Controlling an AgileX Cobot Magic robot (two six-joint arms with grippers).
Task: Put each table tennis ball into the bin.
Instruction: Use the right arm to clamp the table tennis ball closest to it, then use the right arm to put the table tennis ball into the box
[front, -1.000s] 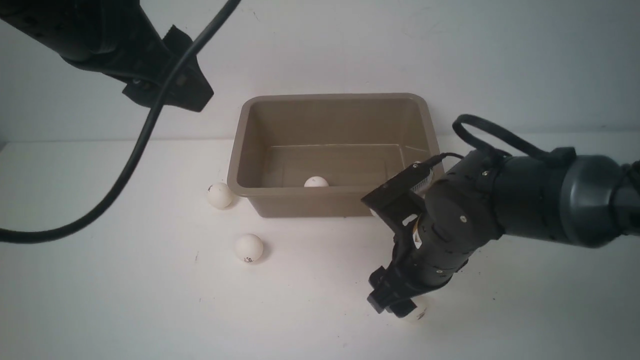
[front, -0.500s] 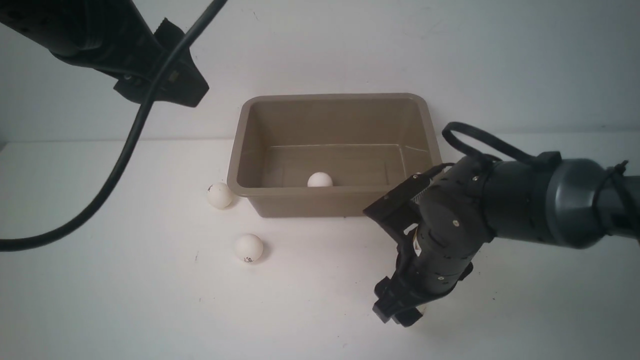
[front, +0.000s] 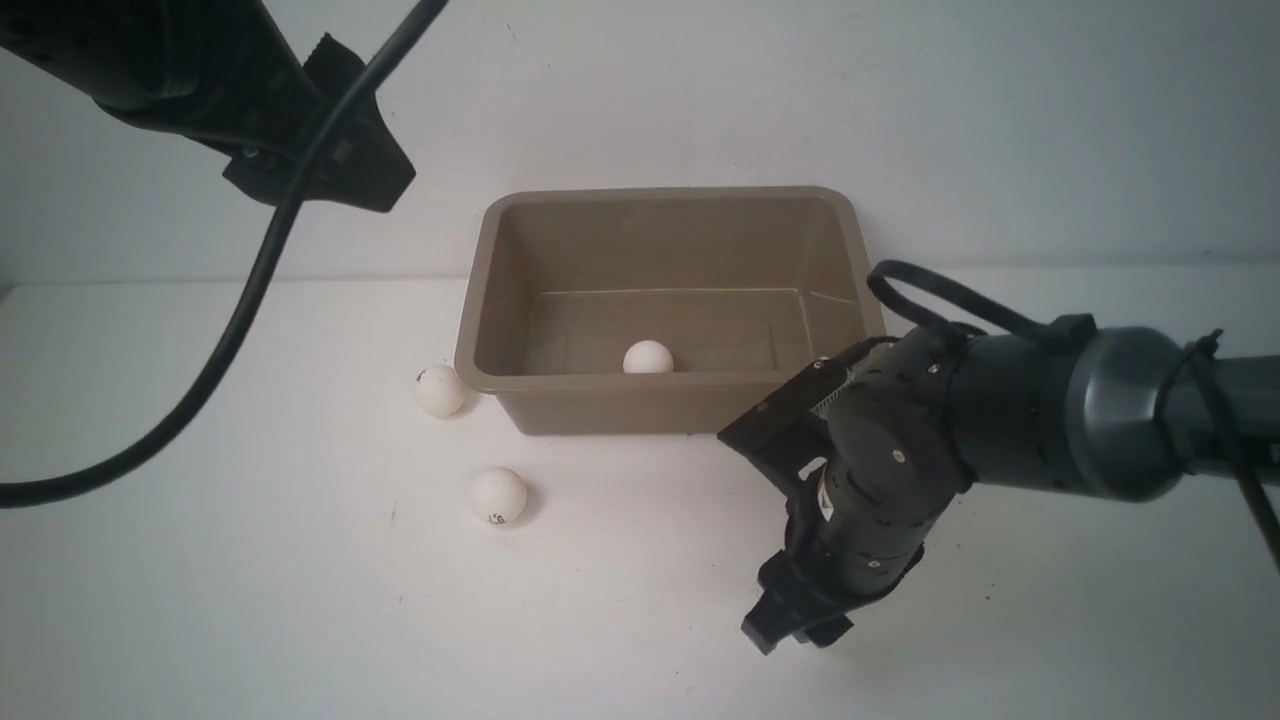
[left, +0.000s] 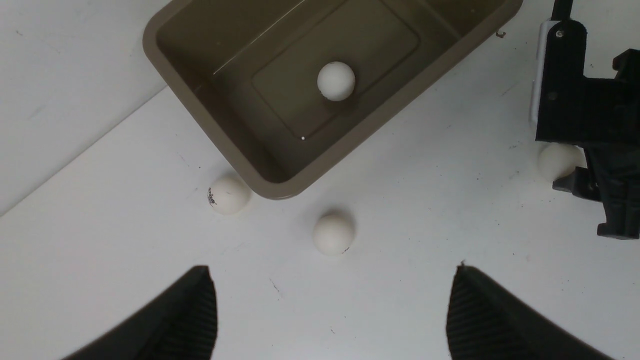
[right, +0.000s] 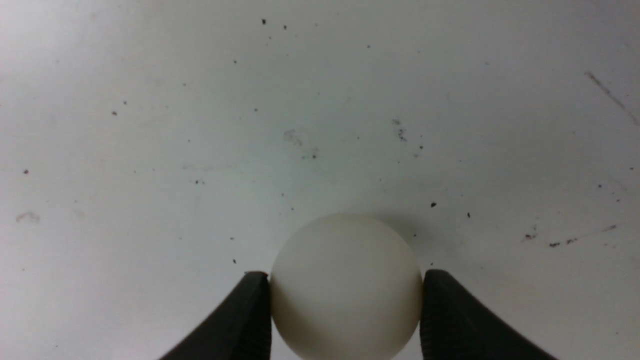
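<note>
Grasp step. Right gripper (front: 797, 628) jaws pinching small matte white ball (right: 345, 280) low at white surface (front: 250, 620). Second ball (front: 648, 357) inside tan-brown rectangular plastic bin (front: 620, 408); third ball (front: 440, 390) and fourth ball (front: 498, 496) on surface, left of bin. Left gripper (left: 330, 270) jaws wide, empty. Next, likely: lift, carry over rim, release.

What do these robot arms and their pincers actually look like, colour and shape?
Both are matte black. The right arm is built of round, stubby segments dotted with small silver screws, with a grey collar and a thin looping black cable. The left arm trails a thick black cable. The left gripper has two tapering fingers with ribbed inner faces.
</note>
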